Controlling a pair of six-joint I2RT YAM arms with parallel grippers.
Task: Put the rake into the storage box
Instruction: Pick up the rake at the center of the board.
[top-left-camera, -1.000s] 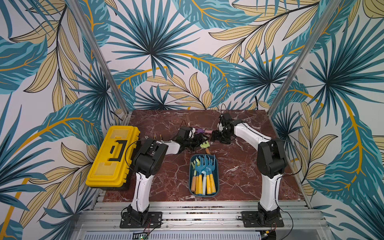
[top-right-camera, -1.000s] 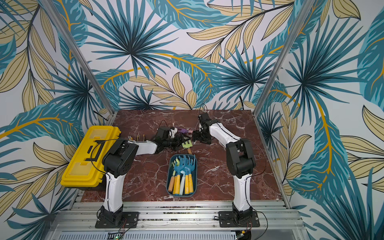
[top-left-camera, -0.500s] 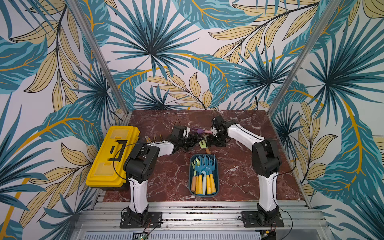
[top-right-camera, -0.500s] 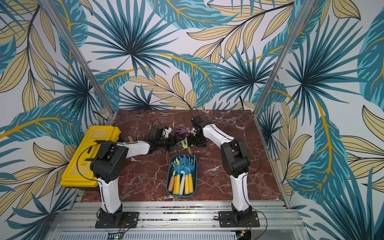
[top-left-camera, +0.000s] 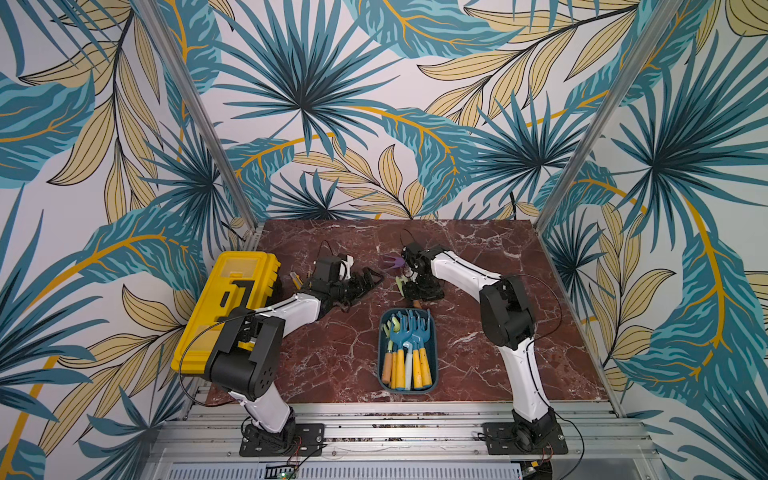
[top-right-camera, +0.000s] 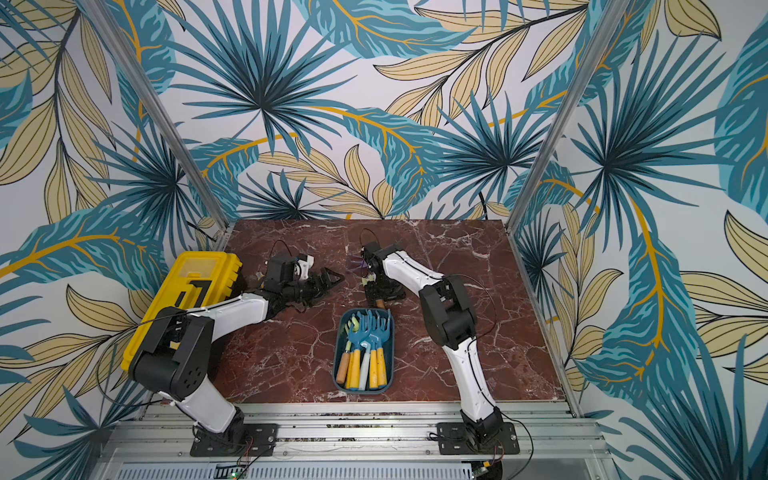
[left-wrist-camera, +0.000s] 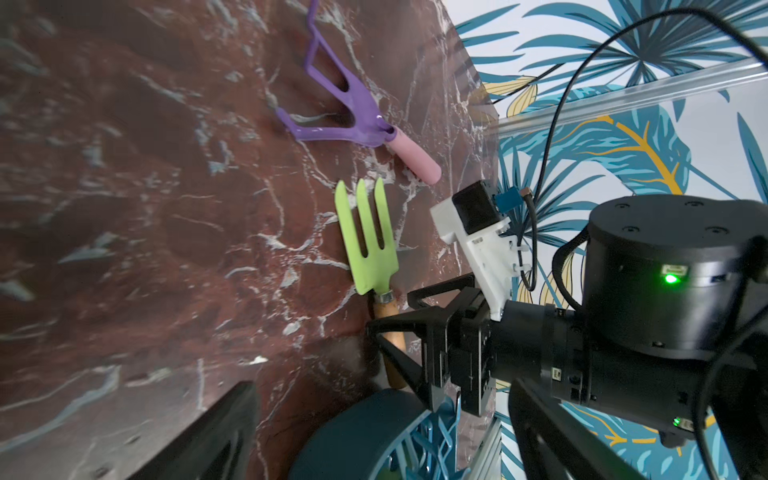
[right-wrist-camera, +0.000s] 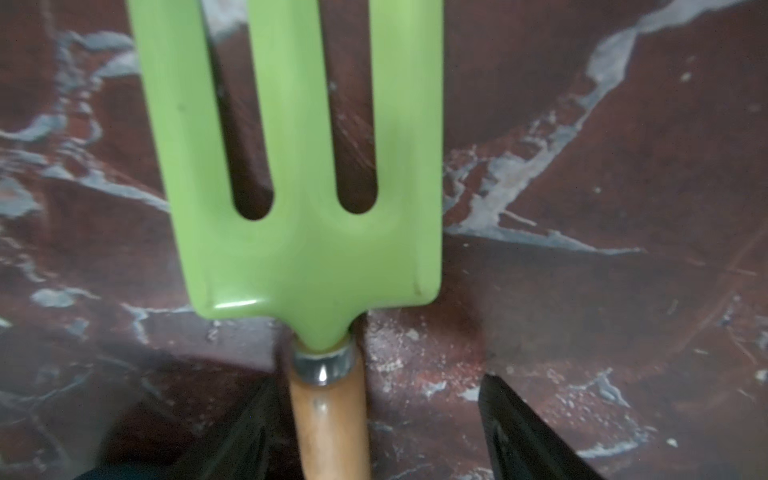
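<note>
We hold the right claw (right-wrist-camera: 378, 380) spread astride the green rake (right-wrist-camera: 307, 249): its handle runs lengthwise between the jaws, tines ahead.

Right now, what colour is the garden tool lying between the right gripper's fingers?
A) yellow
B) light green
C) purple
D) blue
B: in the right wrist view the light green rake lies on the table with its wooden handle between the open fingers of the right gripper. The purple rake lies apart from it.
</note>
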